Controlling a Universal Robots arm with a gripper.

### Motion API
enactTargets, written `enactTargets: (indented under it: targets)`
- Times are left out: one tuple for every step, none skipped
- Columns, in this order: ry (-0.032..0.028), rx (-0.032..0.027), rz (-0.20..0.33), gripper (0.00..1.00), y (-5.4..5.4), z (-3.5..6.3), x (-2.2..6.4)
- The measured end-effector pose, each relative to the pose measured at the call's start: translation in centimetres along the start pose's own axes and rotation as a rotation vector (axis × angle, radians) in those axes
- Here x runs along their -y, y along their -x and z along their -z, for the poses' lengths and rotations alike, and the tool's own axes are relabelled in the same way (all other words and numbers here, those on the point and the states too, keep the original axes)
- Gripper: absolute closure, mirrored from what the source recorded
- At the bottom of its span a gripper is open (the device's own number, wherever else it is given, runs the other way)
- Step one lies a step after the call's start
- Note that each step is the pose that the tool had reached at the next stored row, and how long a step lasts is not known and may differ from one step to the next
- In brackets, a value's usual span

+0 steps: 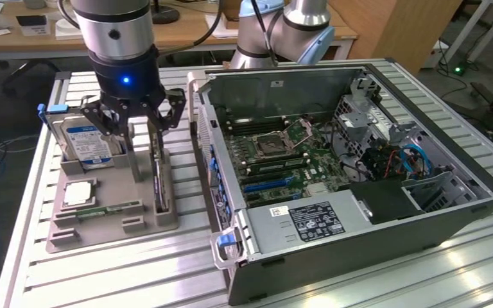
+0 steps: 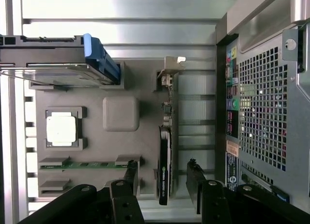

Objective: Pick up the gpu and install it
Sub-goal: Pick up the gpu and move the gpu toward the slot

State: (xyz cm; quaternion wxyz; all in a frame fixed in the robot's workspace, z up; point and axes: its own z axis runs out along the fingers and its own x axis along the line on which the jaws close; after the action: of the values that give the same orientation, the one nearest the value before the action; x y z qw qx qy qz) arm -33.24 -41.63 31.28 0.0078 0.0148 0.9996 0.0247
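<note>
Quick count of what's here: one gpu, one hard drive with a blue label, one processor chip, one green memory stick, one grey tray holding all four, and one open computer case just beside the tray on the slatted metal desk

The gpu is a thin card standing on its long edge in a slot along the tray's edge nearest the case. From above it's basically a narrow dark strip with some light print on it, then bare circuit board. A silvery metal bracket sits at the end towards the tray's hard-drive corner. It's upright, not leaning that I can see

The two fingers are spread wide with nothing in them. One sits on each side of the card's dark end, with a visible gap on both sides, so they're straddling the card rather than gripping it. The card sits in its slot, and nothing is plugged into the case's blue expansion slots
</note>
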Motion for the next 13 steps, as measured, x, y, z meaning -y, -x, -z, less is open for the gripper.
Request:
enactTargets:
  targets:
    - [0.0000, 0.0000, 0.000, 0.47, 0.00, -0.05, 0.00]
    - [0.0000, 0.0000, 0.000, 0.47, 0.00, -0.11, 0.00]
    - [0.0001, 0.0001, 0.000, 0.47, 0.00, -0.17, 0.01]
    - [0.0000, 0.0000, 0.000, 0.47, 0.00, -0.22, 0.01]
    - [0.0001, 0.0000, 0.000, 0.47, 0.00, -0.29, 0.01]
    - [0.0001, 0.0000, 0.000, 0.47, 0.00, -0.35, 0.02]
    - [0.0000, 0.0000, 0.000, 0.47, 0.00, -0.40, 0.02]
    - [0.0000, 0.0001, 0.000, 0.47, 0.00, -0.47, 0.02]
    - [0.0000, 0.0000, 0.000, 0.47, -0.01, -0.53, 0.03]
    - [0.0001, 0.0000, 0.000, 0.47, 0.00, -0.60, 0.03]
    - [0.0001, 0.0000, 0.000, 0.47, -0.01, -0.66, 0.03]
    - [0.0001, 0.0001, 0.000, 0.47, -0.01, -0.73, 0.04]
    - [0.0000, 0.0001, 0.000, 0.47, -0.01, -0.79, 0.04]
